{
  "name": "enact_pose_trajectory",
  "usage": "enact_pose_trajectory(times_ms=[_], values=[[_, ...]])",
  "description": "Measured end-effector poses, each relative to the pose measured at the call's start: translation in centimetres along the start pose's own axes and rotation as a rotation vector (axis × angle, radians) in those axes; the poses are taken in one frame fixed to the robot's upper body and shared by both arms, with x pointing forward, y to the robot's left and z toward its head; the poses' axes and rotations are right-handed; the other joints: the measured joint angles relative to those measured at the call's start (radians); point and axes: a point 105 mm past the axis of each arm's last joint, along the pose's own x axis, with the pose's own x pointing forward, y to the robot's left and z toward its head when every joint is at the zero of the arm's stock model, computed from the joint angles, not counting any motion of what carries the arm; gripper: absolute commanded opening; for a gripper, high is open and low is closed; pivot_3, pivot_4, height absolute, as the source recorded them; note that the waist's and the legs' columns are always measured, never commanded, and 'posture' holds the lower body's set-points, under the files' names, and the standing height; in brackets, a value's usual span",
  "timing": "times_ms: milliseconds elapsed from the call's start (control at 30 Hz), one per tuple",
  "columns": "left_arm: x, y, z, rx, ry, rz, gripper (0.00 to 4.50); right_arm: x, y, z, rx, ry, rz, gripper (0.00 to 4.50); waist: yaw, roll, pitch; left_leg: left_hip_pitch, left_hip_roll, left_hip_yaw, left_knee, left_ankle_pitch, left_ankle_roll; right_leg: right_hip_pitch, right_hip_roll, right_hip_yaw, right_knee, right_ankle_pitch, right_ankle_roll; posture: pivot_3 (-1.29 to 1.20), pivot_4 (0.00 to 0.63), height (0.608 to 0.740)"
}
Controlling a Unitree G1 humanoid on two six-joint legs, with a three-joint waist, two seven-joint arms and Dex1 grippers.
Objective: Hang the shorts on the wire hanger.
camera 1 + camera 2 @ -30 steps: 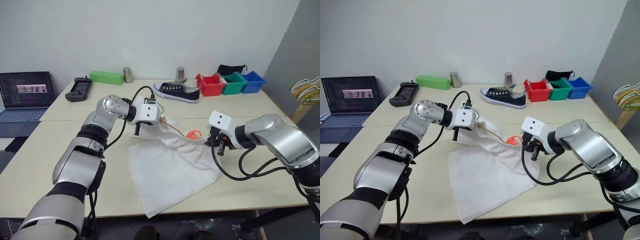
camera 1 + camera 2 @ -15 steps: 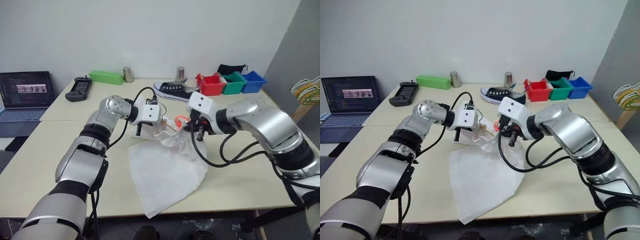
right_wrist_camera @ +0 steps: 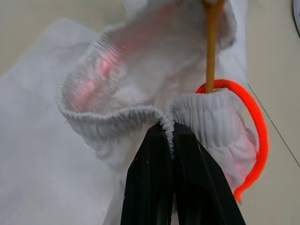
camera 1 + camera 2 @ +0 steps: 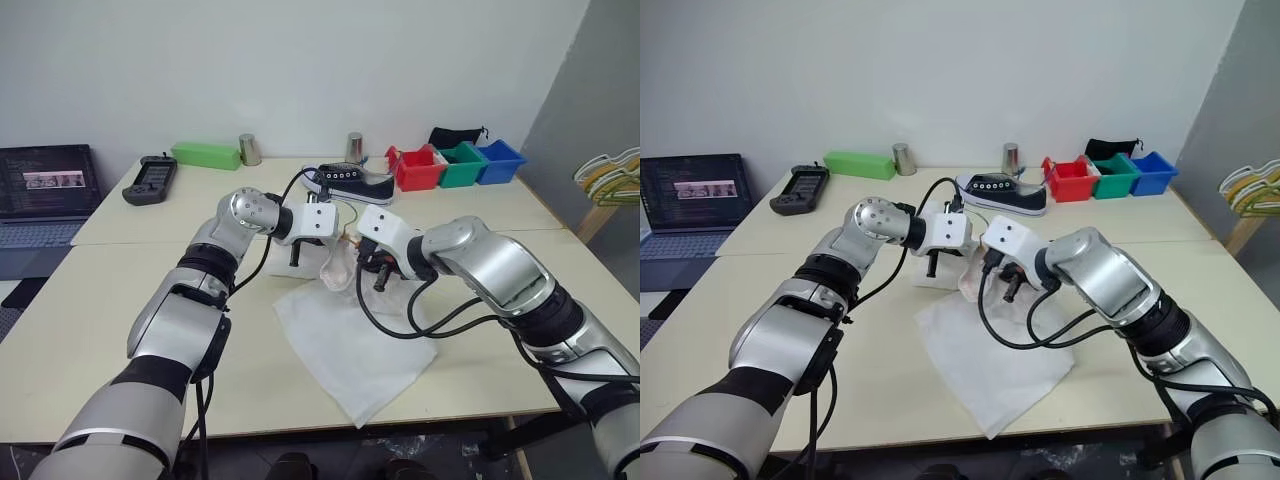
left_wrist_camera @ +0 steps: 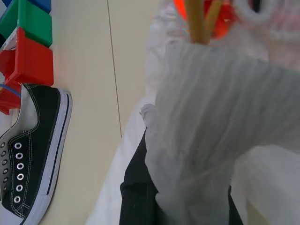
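Note:
The white shorts (image 4: 352, 340) lie spread on the table, with their gathered waistband (image 4: 335, 265) lifted and bunched between my two grippers. My left gripper (image 4: 297, 255) is shut on one side of the fabric, which drapes over its black fingers (image 5: 138, 192). Close to it on the right, my right gripper (image 3: 171, 133) is shut, pinching the elastic waistband (image 3: 117, 115). The wire hanger (image 3: 212, 51) is a thin tan wire running into the waist opening, with an orange loop (image 3: 257, 126) beside it. Its two tan wires (image 5: 193, 23) also rise above the fabric in the left wrist view.
A black-and-white shoe (image 4: 352, 183) lies just behind the grippers. Red (image 4: 418, 170), green (image 4: 462, 163) and blue (image 4: 498, 160) bins stand at the back right. A laptop (image 4: 45, 185), a controller (image 4: 150, 180), a green box (image 4: 205, 155) and two metal cups (image 4: 246, 150) line the back left.
My right gripper has swung left with the waistband, coming close to the left gripper and bunching the shorts. The left gripper has moved a little to the right. The camera view has shifted slightly.

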Motion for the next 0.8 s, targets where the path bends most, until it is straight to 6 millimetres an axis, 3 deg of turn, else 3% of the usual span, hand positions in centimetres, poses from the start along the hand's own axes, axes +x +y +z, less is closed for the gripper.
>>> enact_pose_trajectory(times_ms=[233,533,800], values=[[-0.3,-0.3,-0.6,-0.011,0.012,-0.001,0.00,-0.9,-0.3,0.2,-0.026,-0.007,-0.027,2.42,0.000,0.000,0.000,0.000,0.000,0.000,0.000,0.000,0.000,0.000,0.000,0.000,0.000,0.000,0.000,0.11,0.000,0.740],[-0.5,-0.3,-0.7,-0.012,0.017,-0.001,0.00,-2.7,0.8,1.6,-0.045,-0.055,0.015,4.40,0.001,0.000,0.000,0.000,0.000,0.000,0.000,0.000,0.000,0.000,0.000,0.000,0.000,0.000,0.000,0.11,0.000,0.740],[-0.6,-0.5,-0.9,-0.014,0.021,-0.012,0.00,-5.5,0.0,-0.3,-0.027,-0.004,-0.005,4.45,0.002,0.000,0.000,-0.002,0.000,-0.001,0.000,0.000,0.000,0.000,0.000,0.000,-0.001,0.000,0.000,0.11,0.000,0.740]])
